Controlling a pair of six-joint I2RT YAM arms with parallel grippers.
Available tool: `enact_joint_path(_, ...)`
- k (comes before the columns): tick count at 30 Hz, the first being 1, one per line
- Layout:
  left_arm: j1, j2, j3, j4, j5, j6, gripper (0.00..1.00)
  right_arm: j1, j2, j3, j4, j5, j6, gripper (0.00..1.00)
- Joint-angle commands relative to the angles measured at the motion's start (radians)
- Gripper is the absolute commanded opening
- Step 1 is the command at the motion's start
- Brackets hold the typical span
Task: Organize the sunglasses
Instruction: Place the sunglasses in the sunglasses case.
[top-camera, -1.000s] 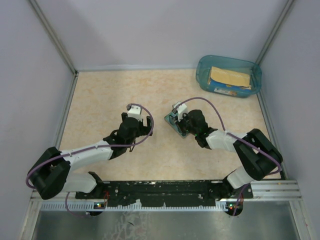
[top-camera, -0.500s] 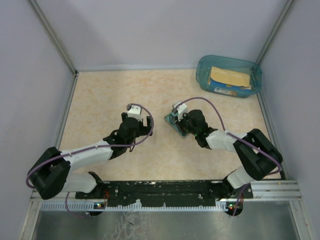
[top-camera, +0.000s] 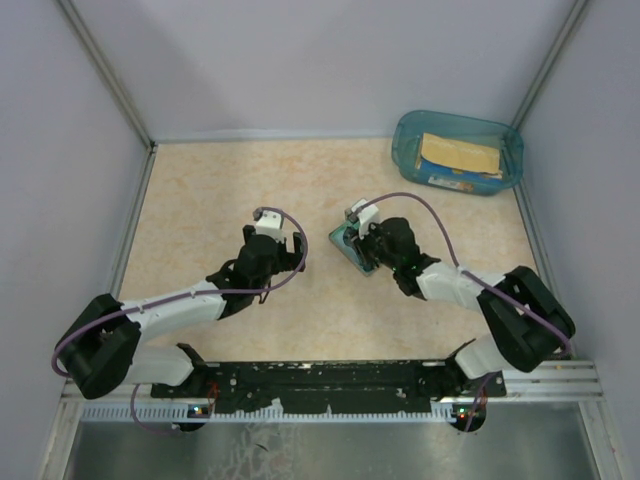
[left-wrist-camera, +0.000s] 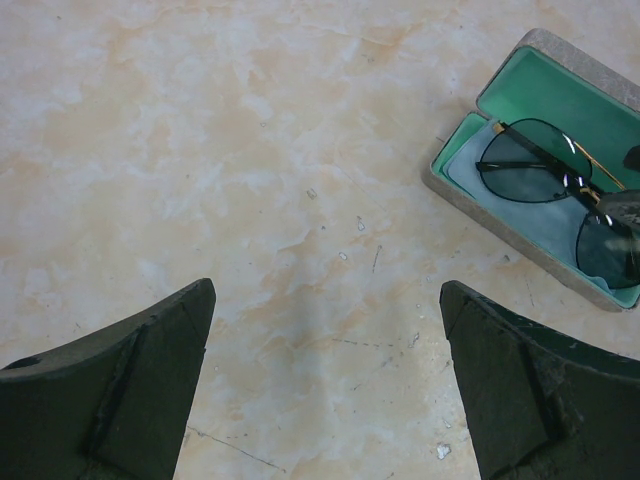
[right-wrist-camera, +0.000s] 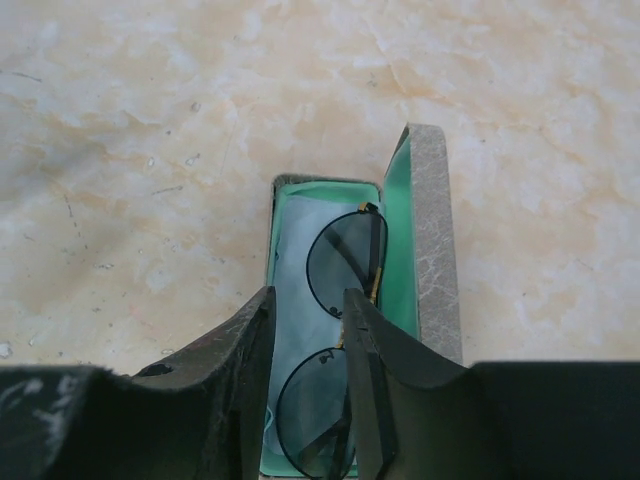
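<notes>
Right pincer (right-wrist-camera: 308, 300) has parted slightly above sunglasses (right-wrist-camera: 345, 265) inside the case (right-wrist-camera: 435, 250); left pincer (left-wrist-camera: 327, 290) spread wide over tabletop (left-wrist-camera: 200, 150).

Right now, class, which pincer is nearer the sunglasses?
Right. The right pincer hangs over the sunglasses in the open case; the left pincer sits apart, to their left.
</notes>
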Motion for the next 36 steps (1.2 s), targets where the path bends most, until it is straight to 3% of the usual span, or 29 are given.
enact_joint_path(1,0.004,-0.026,-0.010,0.009,-0.010,0.004,1.00,-0.005,-0.106,0.023,0.019,0.025,-0.006,0.34)
enact_joint_path(7,0.004,-0.029,-0.005,-0.002,0.001,0.001,1.00,-0.005,-0.220,0.010,-0.008,0.027,0.016,0.36)
enact_joint_path(11,0.005,-0.019,0.014,-0.031,0.022,-0.001,1.00,-0.005,-0.296,-0.019,-0.004,0.098,0.070,0.52)
enact_joint_path(15,0.003,-0.004,0.033,-0.057,0.044,-0.010,1.00,-0.005,-0.363,-0.023,-0.072,0.285,0.187,0.70)
enact_joint_path(24,0.002,0.007,0.061,-0.090,0.069,-0.024,1.00,-0.006,-0.407,0.028,-0.288,0.468,0.291,0.81)
enact_joint_path(29,0.002,-0.008,0.061,-0.094,0.073,-0.027,1.00,-0.007,-0.384,0.053,-0.325,0.444,0.301,0.83)
enact_joint_path(36,0.001,-0.031,0.048,-0.080,0.081,-0.026,1.00,0.004,-0.387,0.076,-0.307,0.212,0.318,0.78)
